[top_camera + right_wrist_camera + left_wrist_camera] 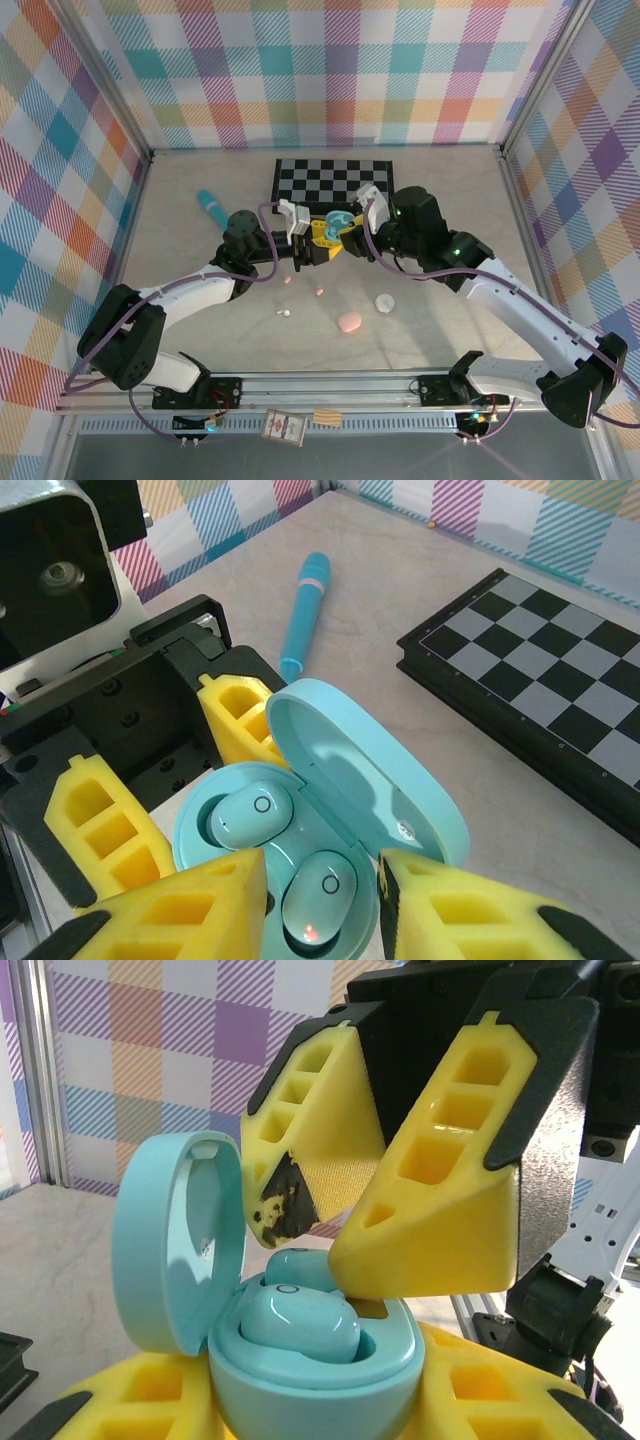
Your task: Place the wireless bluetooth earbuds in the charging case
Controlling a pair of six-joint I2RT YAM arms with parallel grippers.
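Note:
My left gripper (312, 243) is shut on the pale blue charging case (310, 1395), holding it up with its lid (175, 1245) swung open. Two pale blue earbuds sit in the case's wells, one (250, 815) towards the left arm and one (320, 895) with a small red light. My right gripper (320, 915) hovers over the case, and its yellow fingers (440, 1210) stand slightly open on either side of the lit earbud with a gap at each side. Tiny loose earbuds, pink (320, 291) and white (283, 314), lie on the table below.
A pink case (349, 322) and a white case (385, 301) rest on the table near the front. A teal pen-like stick (211, 208) lies at the back left. A folded chessboard (335, 180) sits behind the grippers. Checked walls enclose the table.

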